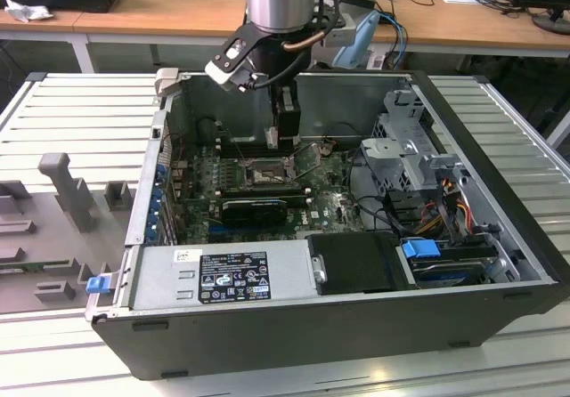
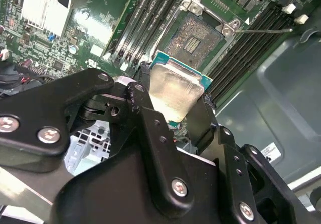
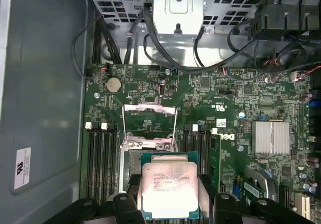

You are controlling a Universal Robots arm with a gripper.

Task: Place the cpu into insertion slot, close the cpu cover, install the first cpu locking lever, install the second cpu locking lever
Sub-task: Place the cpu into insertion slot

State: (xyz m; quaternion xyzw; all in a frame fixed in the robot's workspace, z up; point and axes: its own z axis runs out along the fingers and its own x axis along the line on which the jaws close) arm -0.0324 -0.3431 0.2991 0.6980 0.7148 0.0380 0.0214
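Now gripper (image 2: 173,102): pinching the chip (image 3: 169,189) by two edges
Chip place: above the open socket (image 2: 198,35), not seated, at 12 o'clock from it in the exterior view
Cover (image 3: 150,107): raised
Risk: a tilted chip may bend socket pins

Second wrist view — fingers (image 2: 200,121) hide the near edge of the cpu (image 2: 175,91). First wrist view — cpu covers most of the socket (image 3: 131,158); fingers cut off at the picture edge.
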